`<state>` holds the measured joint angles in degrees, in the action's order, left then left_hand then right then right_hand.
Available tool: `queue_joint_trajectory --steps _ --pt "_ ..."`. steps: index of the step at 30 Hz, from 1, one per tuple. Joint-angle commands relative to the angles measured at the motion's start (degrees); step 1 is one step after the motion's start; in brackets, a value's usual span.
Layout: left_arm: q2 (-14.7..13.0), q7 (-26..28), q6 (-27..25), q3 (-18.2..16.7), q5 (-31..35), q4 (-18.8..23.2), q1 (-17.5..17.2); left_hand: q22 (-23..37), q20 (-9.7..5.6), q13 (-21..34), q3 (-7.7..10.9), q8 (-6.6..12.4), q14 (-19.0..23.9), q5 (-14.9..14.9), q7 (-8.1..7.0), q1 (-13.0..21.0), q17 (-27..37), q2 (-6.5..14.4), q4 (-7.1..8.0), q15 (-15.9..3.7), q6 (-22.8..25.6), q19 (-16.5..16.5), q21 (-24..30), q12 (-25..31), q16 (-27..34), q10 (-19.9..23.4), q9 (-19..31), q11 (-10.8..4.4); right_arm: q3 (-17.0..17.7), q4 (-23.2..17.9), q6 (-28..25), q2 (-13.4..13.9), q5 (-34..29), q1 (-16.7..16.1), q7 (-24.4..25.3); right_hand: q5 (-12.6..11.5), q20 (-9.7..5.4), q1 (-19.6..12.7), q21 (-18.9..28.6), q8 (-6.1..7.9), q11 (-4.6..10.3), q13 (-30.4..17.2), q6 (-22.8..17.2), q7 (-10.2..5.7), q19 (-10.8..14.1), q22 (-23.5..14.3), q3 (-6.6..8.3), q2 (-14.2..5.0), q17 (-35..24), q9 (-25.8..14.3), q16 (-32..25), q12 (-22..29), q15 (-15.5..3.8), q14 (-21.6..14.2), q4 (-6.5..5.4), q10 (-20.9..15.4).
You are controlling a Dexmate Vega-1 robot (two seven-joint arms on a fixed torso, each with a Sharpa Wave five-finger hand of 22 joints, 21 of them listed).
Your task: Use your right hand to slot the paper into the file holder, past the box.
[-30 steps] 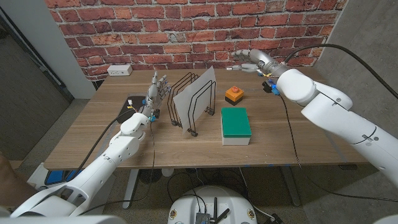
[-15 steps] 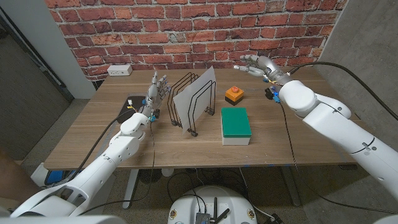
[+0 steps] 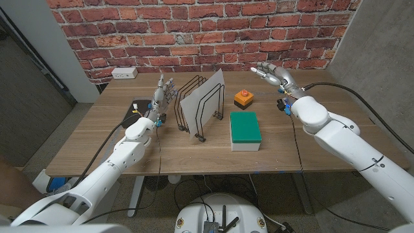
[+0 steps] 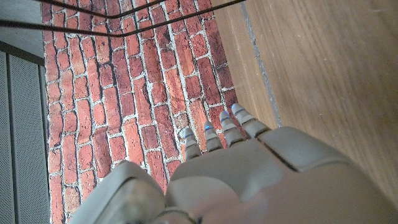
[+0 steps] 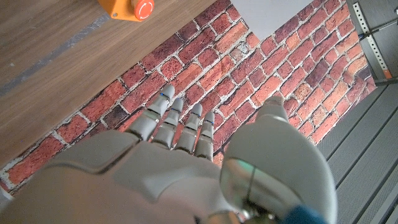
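Rough brick backs the wooden table (image 3: 97,139); flat white paper (image 3: 206,97) stands in the wire file holder (image 3: 193,107); right hand (image 3: 275,74) spread, empty.

The table (image 3: 90,145) is wood with a matt, straight-grained top; the wall (image 3: 194,29) behind it is rough red brick with pale mortar; the file holder (image 3: 194,107) is thin black wire, apparently metal; the paper (image 3: 206,100) in it is a smooth, matt white sheet; the box (image 3: 245,130) has a flat matt green top over white sides; the button (image 3: 243,98) looks like orange plastic with a red cap, slightly glossy in the right wrist view; the right hand (image 3: 275,75) and left hand (image 3: 163,94) have smooth grey shells, plastic by the look; the arm casings (image 3: 349,133) are glossy white.
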<state>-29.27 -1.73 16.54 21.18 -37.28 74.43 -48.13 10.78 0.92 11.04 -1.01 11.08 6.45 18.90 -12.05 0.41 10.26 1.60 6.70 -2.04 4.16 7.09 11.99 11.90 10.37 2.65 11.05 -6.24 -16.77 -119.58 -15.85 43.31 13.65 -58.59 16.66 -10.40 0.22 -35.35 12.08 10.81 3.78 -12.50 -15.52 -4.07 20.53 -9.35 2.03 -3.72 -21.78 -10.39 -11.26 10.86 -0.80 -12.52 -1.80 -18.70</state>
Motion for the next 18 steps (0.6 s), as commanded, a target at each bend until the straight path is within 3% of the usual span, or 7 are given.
queue_joint_trajectory --steps 1,9,13,18 --pt "0.00 0.00 -0.01 0.01 0.01 0.00 0.01 0.33 -0.11 0.33 0.05 0.35 0.54 0.08 -0.51 -0.05 0.15 0.51 0.40 0.12 0.02 0.36 0.47 0.44 0.36 -0.04 0.30 -0.50 -0.18 8.02 10.50 -3.49 4.81 -1.49 0.97 -0.50 -0.14 2.37 -0.72 -0.16 -0.16 0.26 0.45 0.18 -1.28 -0.16 -0.25 -0.63 0.21 -0.10 -0.04 -0.12 0.02 0.85 -1.20 0.38" --pt "0.00 0.01 -0.01 0.01 0.01 0.02 0.00 0.33 -0.10 0.33 0.06 0.36 0.51 0.08 -0.51 -0.04 0.15 0.52 0.40 0.02 0.05 0.35 0.46 0.41 0.35 -0.11 0.30 -0.41 -0.61 14.13 18.96 -7.03 7.33 -2.67 1.40 -0.92 -0.96 5.93 -1.67 -0.22 -0.98 0.78 1.06 0.94 -3.43 -0.16 -1.08 -1.43 0.69 -0.04 0.10 -0.08 -0.44 2.30 -2.84 0.61" --pt "0.01 0.01 0.00 0.01 0.02 0.02 0.00 0.33 -0.09 0.33 0.06 0.37 0.51 0.08 -0.51 -0.04 0.15 0.52 0.40 0.01 0.08 0.34 0.46 0.42 0.35 -0.08 0.31 -0.48 -0.76 19.38 27.45 -9.77 7.91 -3.23 0.95 -1.06 -1.53 7.05 -1.84 -0.27 -1.25 0.93 1.35 1.14 -4.08 -0.16 -1.31 -1.75 0.83 -0.01 0.01 -0.14 -0.50 2.46 -3.36 0.84" --pt "0.01 0.01 0.00 0.01 0.01 0.01 0.00 0.33 -0.10 0.33 0.06 0.37 0.48 0.08 -0.51 -0.04 0.15 0.52 0.40 0.08 0.07 0.36 0.47 0.42 0.34 -0.08 0.30 -0.46 -0.68 22.45 31.25 -11.01 9.28 -3.58 0.20 -1.29 -2.19 8.82 -1.94 -0.36 -1.27 1.17 1.91 1.75 -4.94 -0.17 -1.76 -2.07 1.09 0.05 0.11 -0.28 -0.52 3.29 -4.13 1.42"
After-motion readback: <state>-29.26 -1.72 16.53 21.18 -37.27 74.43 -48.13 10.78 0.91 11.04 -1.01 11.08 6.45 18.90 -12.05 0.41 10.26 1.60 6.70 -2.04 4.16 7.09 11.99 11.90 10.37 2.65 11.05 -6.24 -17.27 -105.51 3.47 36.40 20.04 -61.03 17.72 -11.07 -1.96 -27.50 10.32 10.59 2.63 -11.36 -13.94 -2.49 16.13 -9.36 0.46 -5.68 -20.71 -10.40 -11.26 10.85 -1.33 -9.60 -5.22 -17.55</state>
